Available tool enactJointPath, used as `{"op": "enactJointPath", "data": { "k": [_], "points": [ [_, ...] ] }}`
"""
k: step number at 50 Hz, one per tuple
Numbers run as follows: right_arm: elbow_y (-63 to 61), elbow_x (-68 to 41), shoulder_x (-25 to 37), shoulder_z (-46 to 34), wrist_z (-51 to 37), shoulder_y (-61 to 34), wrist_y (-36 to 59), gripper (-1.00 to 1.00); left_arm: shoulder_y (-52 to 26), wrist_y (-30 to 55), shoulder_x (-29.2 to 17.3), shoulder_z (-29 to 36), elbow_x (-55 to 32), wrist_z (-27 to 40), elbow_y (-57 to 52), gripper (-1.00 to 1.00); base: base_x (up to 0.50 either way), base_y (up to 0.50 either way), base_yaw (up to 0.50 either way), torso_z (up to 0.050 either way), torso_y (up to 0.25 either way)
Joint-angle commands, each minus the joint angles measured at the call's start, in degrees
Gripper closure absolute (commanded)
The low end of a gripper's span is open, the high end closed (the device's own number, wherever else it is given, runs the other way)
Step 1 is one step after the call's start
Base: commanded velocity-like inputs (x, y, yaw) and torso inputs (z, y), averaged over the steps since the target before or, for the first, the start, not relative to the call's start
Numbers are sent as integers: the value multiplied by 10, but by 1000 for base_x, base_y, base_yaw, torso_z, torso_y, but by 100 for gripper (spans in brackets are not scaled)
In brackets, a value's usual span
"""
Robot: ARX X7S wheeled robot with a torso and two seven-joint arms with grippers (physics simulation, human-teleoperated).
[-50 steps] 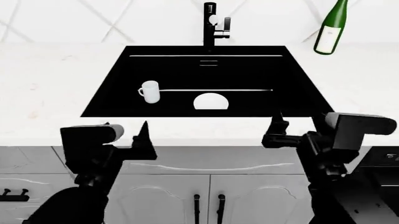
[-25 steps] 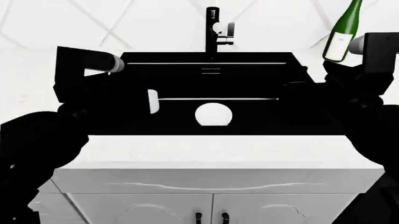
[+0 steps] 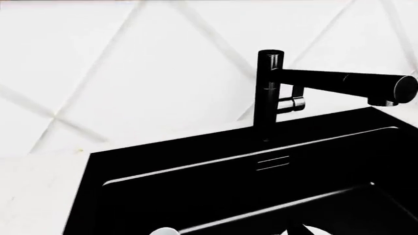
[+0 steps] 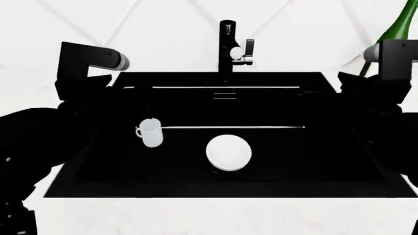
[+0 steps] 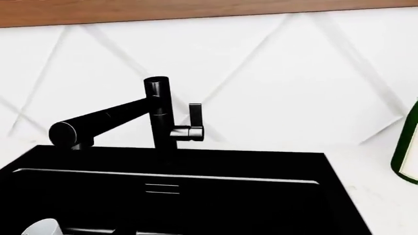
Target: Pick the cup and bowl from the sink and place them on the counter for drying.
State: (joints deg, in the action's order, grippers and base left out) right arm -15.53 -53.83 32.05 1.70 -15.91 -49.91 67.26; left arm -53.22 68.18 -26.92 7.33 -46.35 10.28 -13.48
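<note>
I am looking at a white wall [image 4: 176, 29] with faint diagonal seams behind the white marbled surface [image 4: 196, 215], which shows as a pale strip along the near edge of the sink and again to either side. In the right wrist view a brown wooden band [image 5: 196, 10] runs along the top of that wall. The matte black sink [image 4: 287, 161] fills most of my head view, with a slotted overflow [image 4: 224, 95] in its back wall and the tall black faucet [image 4: 227, 49] standing behind it, lever to its right. My two dark arms flank the basin: the left arm [image 4: 72, 98] over the sink's left edge, the right arm [image 4: 385, 98] over its right. I cannot tell whether either gripper is apart or together, since both are lost against the black. A green wine bottle [image 4: 398, 29] stands at the far right on the surface. Inside the sink, the white bowl [image 4: 228, 152] sits dome-up near the middle, and the white cup [image 4: 150, 133] stands upright to its left, well apart from it.
</note>
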Motion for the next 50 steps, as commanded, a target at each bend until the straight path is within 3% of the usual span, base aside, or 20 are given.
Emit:
{"op": "enactJointPath", "data": {
  "k": [1, 17, 24, 50],
  "points": [
    [-1, -2, 3, -2, -1, 9, -1, -100, 4, 14, 0, 2, -9, 5, 1, -100, 457, 0, 0, 0, 0],
    [-3, -8, 11, -5, -4, 3, 8, -100, 0, 6, -16, 7, -7, -8, 15, -100, 400, 0, 0, 0, 1],
    [-3, -10, 10, -6, 0, 10, 2, -100, -5, 1, -1, 19, 1, -1, 28, -100, 327, 0, 0, 0, 1],
    [8, -3, 12, -9, 10, 35, -24, -100, -3, 9, -2, 39, 5, 3, 51, -100, 154, 0, 0, 0, 0]
  ]
}}
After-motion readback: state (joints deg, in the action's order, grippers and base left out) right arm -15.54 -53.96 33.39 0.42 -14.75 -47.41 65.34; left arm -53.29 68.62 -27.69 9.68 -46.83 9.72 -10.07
